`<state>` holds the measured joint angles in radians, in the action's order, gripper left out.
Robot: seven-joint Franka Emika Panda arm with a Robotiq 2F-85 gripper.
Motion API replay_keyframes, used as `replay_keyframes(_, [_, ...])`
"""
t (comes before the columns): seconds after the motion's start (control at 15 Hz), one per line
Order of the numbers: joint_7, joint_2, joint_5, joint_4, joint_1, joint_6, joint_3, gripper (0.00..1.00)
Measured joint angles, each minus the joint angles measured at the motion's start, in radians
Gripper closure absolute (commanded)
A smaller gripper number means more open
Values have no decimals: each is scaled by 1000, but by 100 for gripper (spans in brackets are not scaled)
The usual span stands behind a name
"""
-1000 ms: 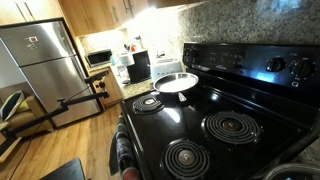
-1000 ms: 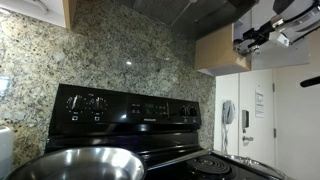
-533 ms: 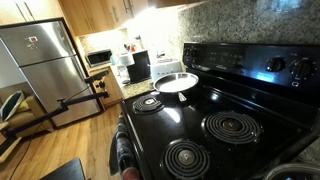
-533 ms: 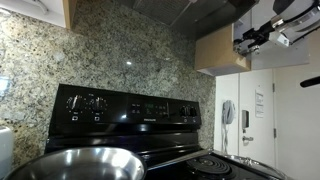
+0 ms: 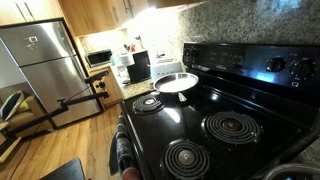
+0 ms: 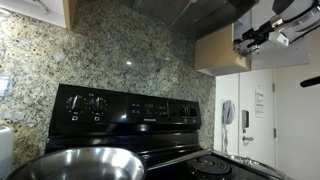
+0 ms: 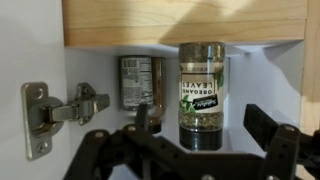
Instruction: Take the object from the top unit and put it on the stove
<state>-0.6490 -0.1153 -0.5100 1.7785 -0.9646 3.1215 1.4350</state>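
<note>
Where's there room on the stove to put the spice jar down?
Three burners are bare: the big burner by the back panel, the front burner before it, and the small burner in front of the pan. The stove glass between them is free too. Only the pan's corner is taken.

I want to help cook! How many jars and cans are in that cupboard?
2. An oregano jar stands nearest the camera; a can sits beside it, toward the door hinge. Others may be hidden farther back.
</note>
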Motion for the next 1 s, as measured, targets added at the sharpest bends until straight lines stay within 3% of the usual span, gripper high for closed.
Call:
replay_keyframes(0.53, [0, 5, 1, 0, 1, 0, 0, 95])
replay_keyframes(0.6, [0, 5, 2, 0, 2, 0, 1, 53])
replay_keyframes(0.73, [0, 5, 2, 1, 4, 0, 2, 57])
replay_keyframes(1.0, [0, 6, 4, 1, 7, -3, 3, 29])
